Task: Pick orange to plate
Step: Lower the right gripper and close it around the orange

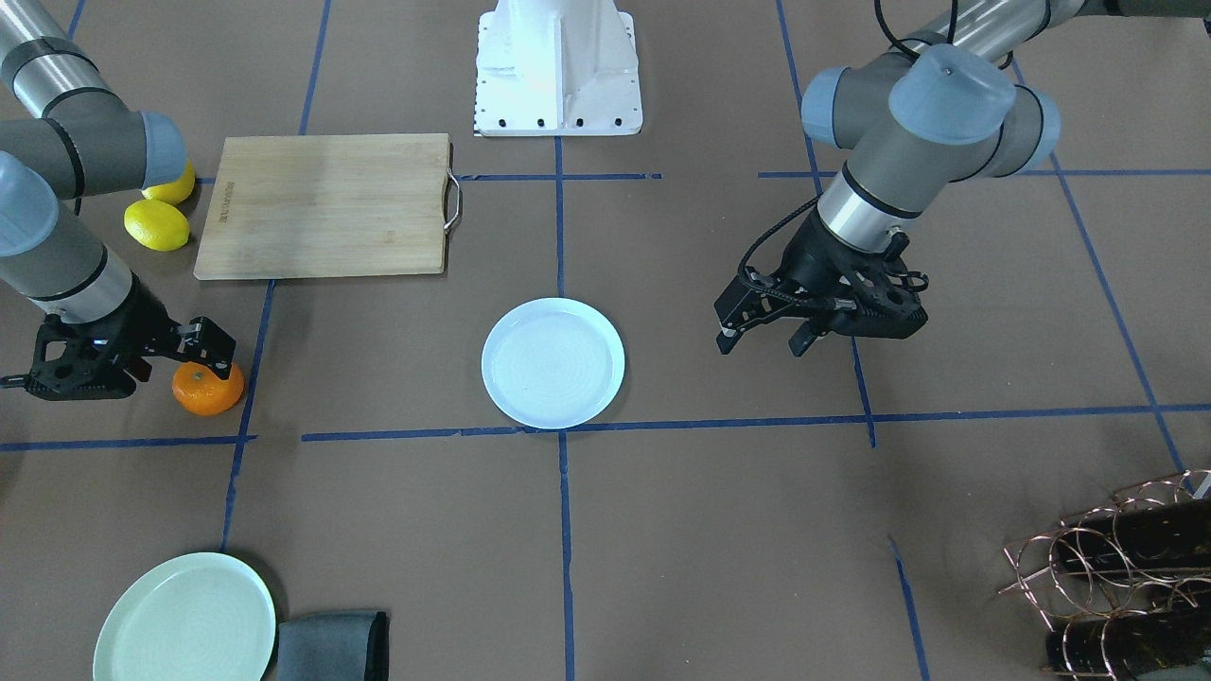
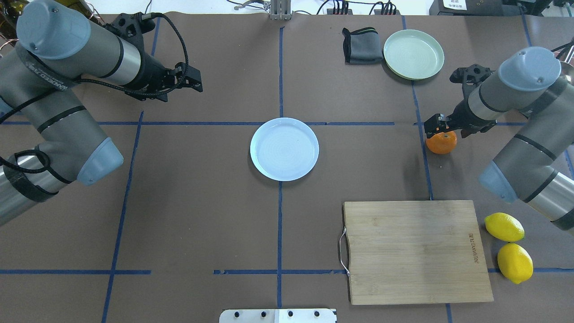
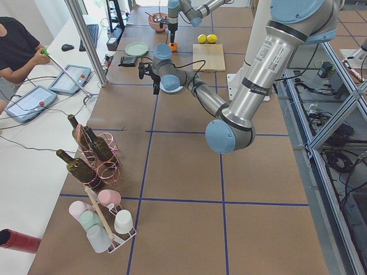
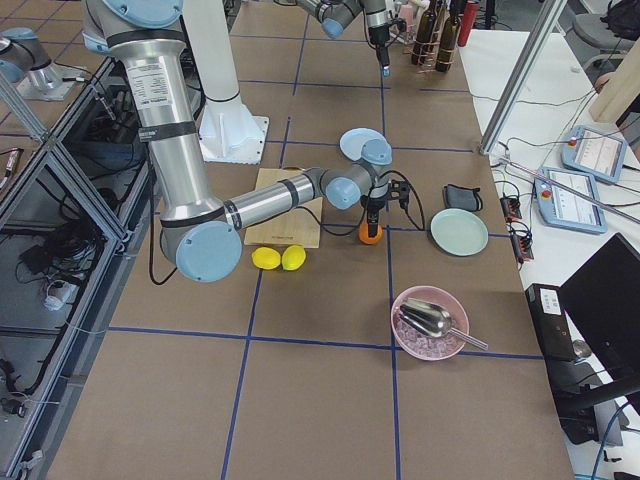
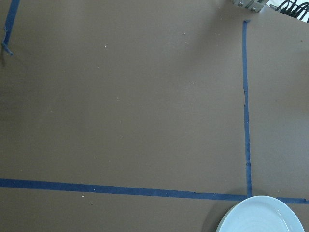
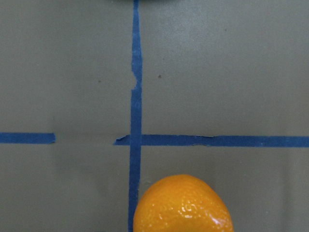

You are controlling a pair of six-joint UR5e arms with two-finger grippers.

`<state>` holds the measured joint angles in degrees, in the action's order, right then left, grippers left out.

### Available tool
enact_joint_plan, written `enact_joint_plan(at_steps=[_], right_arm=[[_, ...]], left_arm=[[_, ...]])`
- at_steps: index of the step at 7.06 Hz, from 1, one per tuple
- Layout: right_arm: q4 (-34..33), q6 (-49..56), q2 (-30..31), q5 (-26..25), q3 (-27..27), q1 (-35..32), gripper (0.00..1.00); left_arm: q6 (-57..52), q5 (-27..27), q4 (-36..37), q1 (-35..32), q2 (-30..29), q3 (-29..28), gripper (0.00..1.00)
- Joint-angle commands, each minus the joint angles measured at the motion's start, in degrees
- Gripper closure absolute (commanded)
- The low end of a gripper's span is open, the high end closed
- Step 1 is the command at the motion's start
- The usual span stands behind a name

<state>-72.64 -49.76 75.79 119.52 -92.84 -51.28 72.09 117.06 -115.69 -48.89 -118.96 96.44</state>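
Around my right gripper (image 2: 450, 130): a mint-green plate (image 2: 413, 54) and a folded grey cloth (image 2: 362, 45) lie past it, away from the robot's base. A wooden cutting board (image 2: 415, 251) with a wire handle lies back toward the base, well apart from the gripper. Two lemons (image 2: 504, 226) touch each other just outside the board. A pink bowl (image 4: 430, 322) holding a metal scoop (image 4: 432, 318) sits out toward the table's end on the gripper's outer side. From this gripper across to the plate (image 2: 284, 149) I see just brown table (image 2: 202, 202) and blue tape lines (image 2: 358, 123).

Left gripper (image 1: 762, 342) hangs on the plate's other side, fingers spread, holding nothing.

Right gripper points down, fingers apart, directly over the orange (image 2: 441, 142), not clamped on it. The orange sits on the table just beside a tape line, close to a crossing, well apart from the plate.

Orange: small, round, a bit flattened, bright glossy dimpled skin, tiny stem mark on top.

Plate: pale bluish-white, faint rings, raised rim.

Writing: a burnt-in mark along the board's edge nearest the lemons, too small for me to read. There's lettering on the left arm's sleeve, also not legible.
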Motion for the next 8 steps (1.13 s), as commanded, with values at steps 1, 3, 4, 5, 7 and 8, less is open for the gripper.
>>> enact_joint_plan(at_steps=[1,3,4,5,7,8], right_arm=[[0.04,0.10,-1.09,-0.60,1.61,0.39,0.00],[0.04,0.10,-1.09,-0.87,2.83,0.56,0.00],[0.04,0.19,-1.17,-0.87,3.10,0.74,0.00],[0.04,0.10,-1.09,-0.87,3.10,1.00,0.00],[-0.05,0.10,-1.00,-0.78,3.28,1.09,0.00],[-0.05,0.19,-0.74,-0.78,3.28,1.00,0.00]], left_arm=[[-0.02,0.01,0.03,-0.07,0.13,0.07,0.00],[-0.02,0.01,0.03,-0.16,0.13,-0.02,0.00],[-0.02,0.01,0.03,-0.16,0.13,0.07,0.00],[-0.02,0.01,-0.06,-0.07,0.13,0.07,0.00],[-0.02,0.10,0.03,-0.16,0.13,0.07,0.00],[-0.11,0.10,-0.06,-0.16,0.13,0.07,0.00]])
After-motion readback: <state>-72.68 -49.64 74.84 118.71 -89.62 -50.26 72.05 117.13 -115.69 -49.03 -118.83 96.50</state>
